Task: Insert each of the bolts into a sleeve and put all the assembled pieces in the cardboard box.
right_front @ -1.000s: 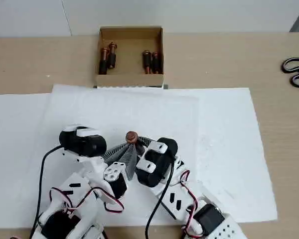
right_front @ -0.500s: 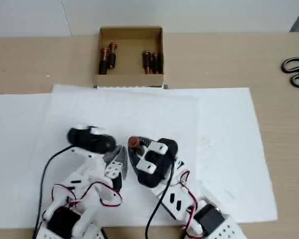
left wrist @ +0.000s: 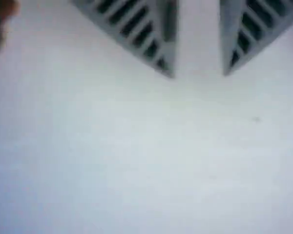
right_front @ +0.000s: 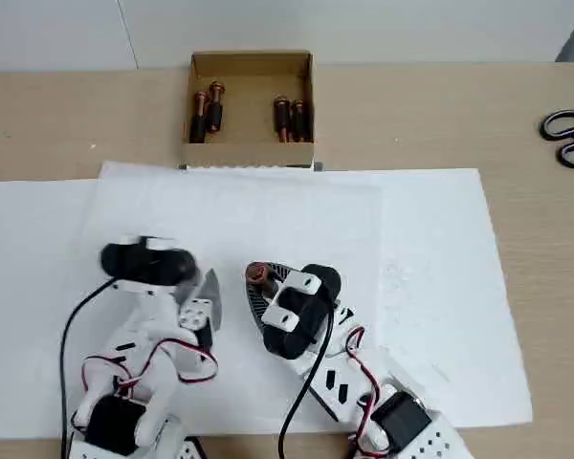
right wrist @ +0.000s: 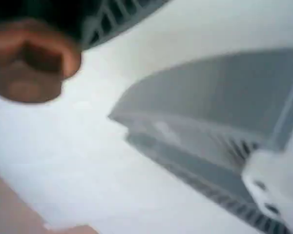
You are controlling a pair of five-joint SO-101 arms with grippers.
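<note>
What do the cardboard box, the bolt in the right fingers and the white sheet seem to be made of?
The box: matte brown cardboard, raw cut edges. The bolt in the right gripper: probably metal, its head has a coppery sheen. The sheet: likely thin matte paper, lying flat.

A light wooden table is carrying everything. White paper sheets are lying flat across its near half, overlapping one another. A cardboard box is sitting open at the far middle of the table, its near wall just beside the paper's far edge. A pair of scissors is lying on bare wood at the right edge, well apart from the box
</note>
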